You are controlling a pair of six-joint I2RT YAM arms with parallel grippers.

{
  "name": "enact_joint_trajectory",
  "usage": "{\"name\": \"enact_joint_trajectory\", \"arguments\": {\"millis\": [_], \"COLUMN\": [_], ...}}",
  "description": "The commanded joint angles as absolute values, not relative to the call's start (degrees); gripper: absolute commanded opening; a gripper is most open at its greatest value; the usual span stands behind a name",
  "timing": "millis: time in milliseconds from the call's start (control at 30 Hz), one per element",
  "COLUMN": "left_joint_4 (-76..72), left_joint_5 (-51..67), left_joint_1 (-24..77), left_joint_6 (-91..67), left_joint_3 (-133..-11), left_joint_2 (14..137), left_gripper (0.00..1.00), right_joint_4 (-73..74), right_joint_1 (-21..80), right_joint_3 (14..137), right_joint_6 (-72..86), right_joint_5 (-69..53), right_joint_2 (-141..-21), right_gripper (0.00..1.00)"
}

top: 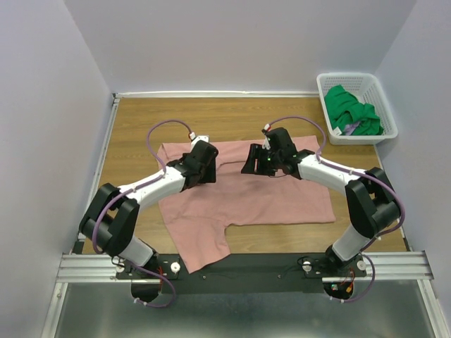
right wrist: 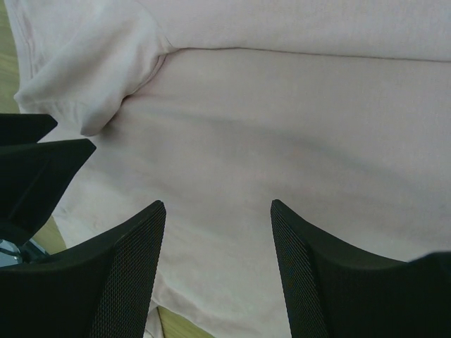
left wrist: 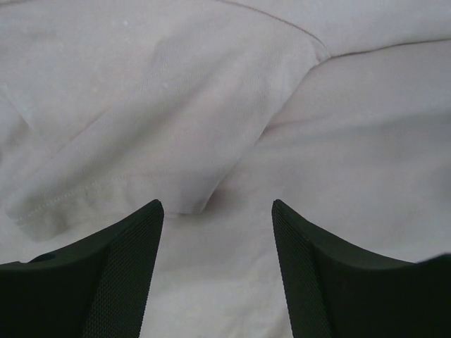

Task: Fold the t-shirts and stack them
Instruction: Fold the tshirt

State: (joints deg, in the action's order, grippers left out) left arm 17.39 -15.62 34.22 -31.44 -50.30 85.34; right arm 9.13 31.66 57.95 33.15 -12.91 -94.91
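Observation:
The dusty-pink t-shirt point(top: 261, 193) lies spread on the wooden table, one part reaching the near edge. My left gripper point(top: 209, 156) is open and empty, low over the shirt's upper middle. In the left wrist view, my left gripper point(left wrist: 217, 205) has its jaws apart just above a folded flap of the pink cloth point(left wrist: 176, 120). My right gripper point(top: 254, 160) is open and empty, facing the left one a short way apart. In the right wrist view, my right gripper point(right wrist: 217, 205) hangs over the pink cloth point(right wrist: 282, 120). The green t-shirt point(top: 351, 110) lies crumpled in the basket.
The white lattice basket point(top: 331, 90) stands at the back right corner against the wall. Walls close in the table on the left, back and right. In the right wrist view, the left gripper's black fingers point(right wrist: 39, 165) show at the left edge.

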Motion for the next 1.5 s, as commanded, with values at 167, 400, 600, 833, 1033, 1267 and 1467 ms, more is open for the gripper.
{"name": "enact_joint_trajectory", "arguments": {"millis": [167,400,600,833,1033,1267,1467], "left_joint_4": [19.77,20.57,21.01,21.97,23.64,22.68,21.45], "left_joint_5": [-25.05,-23.82,-24.7,-26.98,-26.28,-22.41,-20.31], "left_joint_1": [35.86,36.83,36.83,36.83,35.77,32.17,27.17], "left_joint_6": [-26.19,-24.35,-23.56,-21.63,-18.29,-12.4,-10.2], "left_joint_3": [-55.63,-56.43,-57.3,-59.41,-62.57,-65.04,-67.06], "left_joint_2": [91.14,94.3,96.5,98.0,97.39,97.38,99.23], "left_gripper": [0.64,0.57,0.44,0.04,0.01,0.22,0.47], "right_joint_4": [8.44,8.44,8.35,8.44,8.44,8.0,5.19], "right_joint_1": [31.64,31.55,31.64,31.64,31.64,31.73,31.99], "right_joint_3": [57.74,57.83,58.27,58.45,59.5,63.54,67.32], "right_joint_6": [32.87,32.87,32.61,32.43,31.91,32.69,34.8], "right_joint_5": [-11.69,-12.13,-12.22,-12.3,-12.65,-15.9,-18.01], "right_joint_2": [-93.69,-94.83,-95.71,-96.06,-96.59,-100.1,-103.7], "right_gripper": [0.69,0.69,0.69,0.69,0.69,0.69,0.69]}}
